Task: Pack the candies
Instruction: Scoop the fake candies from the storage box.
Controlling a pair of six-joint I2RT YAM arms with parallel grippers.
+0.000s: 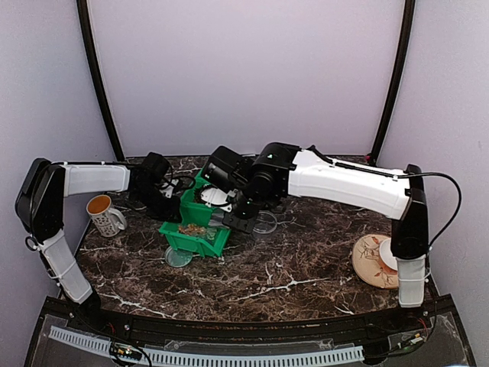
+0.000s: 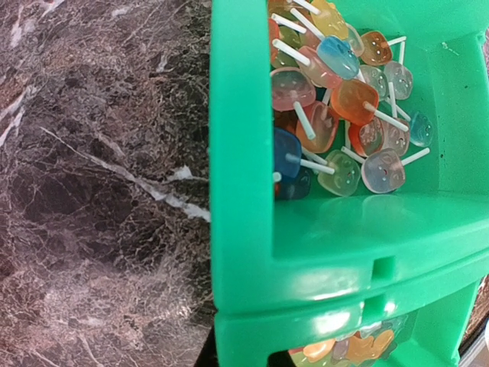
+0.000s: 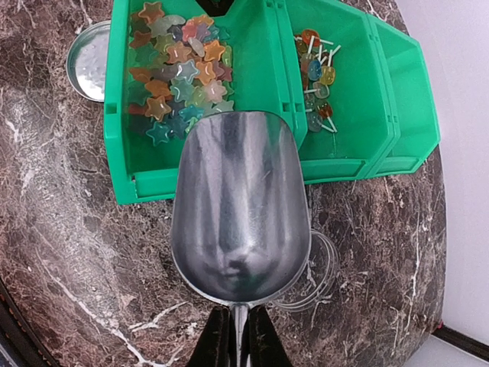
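Observation:
Three green bins stand joined in a row. The front bin [image 3: 122, 153] holds many small star-shaped candies [image 3: 176, 76] in mixed colours. The middle bin [image 3: 348, 157] holds small lollipop candies [image 2: 344, 115]. The third bin [image 3: 409, 84] looks empty. My right gripper [image 3: 239, 317] is shut on the handle of an empty metal scoop [image 3: 241, 206], whose tip hangs over the near wall of the front bin. My left gripper [image 1: 162, 200] is at the left side of the bins [image 1: 195, 233]. Its fingertips show at the bottom edge of the left wrist view.
A clear round container [image 3: 325, 267] sits on the marble table beneath the scoop's right side; it also shows in the top view [image 1: 265, 223]. A round lid [image 1: 179, 257] lies in front of the bins. A mug [image 1: 103, 214] stands at the left. A plate [image 1: 374, 260] lies at the right.

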